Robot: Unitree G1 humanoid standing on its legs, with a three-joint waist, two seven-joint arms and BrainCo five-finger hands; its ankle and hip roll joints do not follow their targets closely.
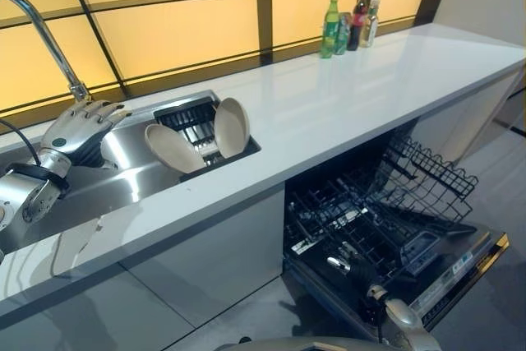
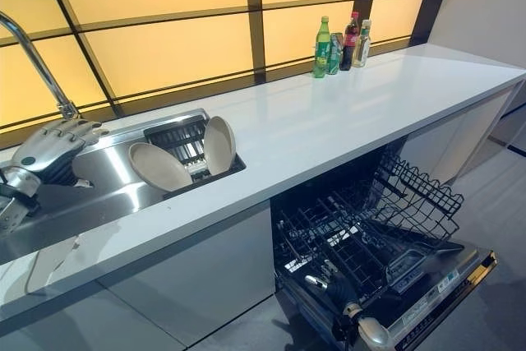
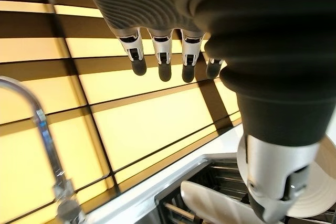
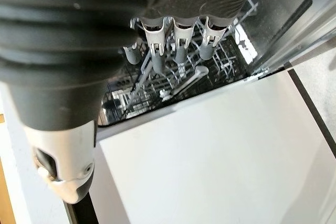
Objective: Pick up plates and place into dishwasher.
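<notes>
Sink rack [image 1: 197,125]: plates [image 1: 231,127] on edge, seemingly tilted.

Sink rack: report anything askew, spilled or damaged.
Nothing stands out. Two plates stand on edge in the rack, leaning opposite ways, unbroken as far as shown. No spill shows on the counter. The left hand hovers beside them.

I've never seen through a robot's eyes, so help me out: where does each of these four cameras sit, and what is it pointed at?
Left eye view: on the head, looking down at the counter, two plates in the sink rack and the open dishwasher; left hand by the faucet.
Right eye view: beside it, same scene; the bottles appear in both.
Left wrist view: on the left wrist, looking past open fingers at the faucet, glowing wall and plates.
Right wrist view: on the right wrist, right hand over the dishwasher rack.
</notes>
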